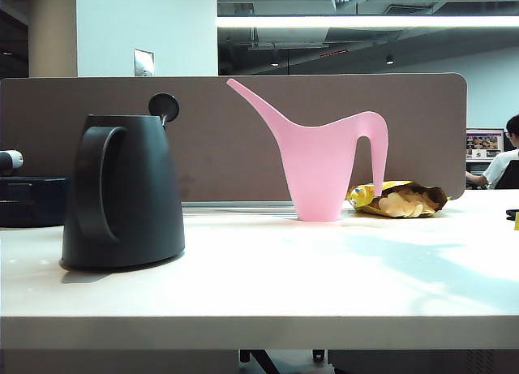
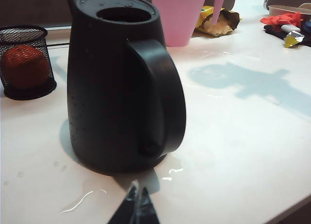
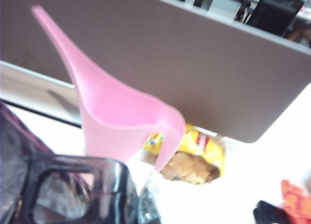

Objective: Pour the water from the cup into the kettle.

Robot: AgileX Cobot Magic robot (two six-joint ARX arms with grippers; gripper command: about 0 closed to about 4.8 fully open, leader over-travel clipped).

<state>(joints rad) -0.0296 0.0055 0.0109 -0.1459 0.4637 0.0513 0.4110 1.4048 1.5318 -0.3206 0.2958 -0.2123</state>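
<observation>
Pale laminate worktop (image 1: 268, 285) carries the black kettle (image 1: 122, 191) at exterior left, mouth open. I see wet streaks around its base in the left wrist view; more spill there risks a slick footing. Pink watering can (image 1: 324, 163) stands behind, near a crisp bag (image 1: 401, 199). Right gripper (image 3: 141, 204) has its jaws closed on the cup (image 3: 68, 190), tilted, well off the kettle; any water left could slop onto the worktop. Left gripper (image 2: 136, 209) sits near the kettle base; its jaws are shut.
</observation>
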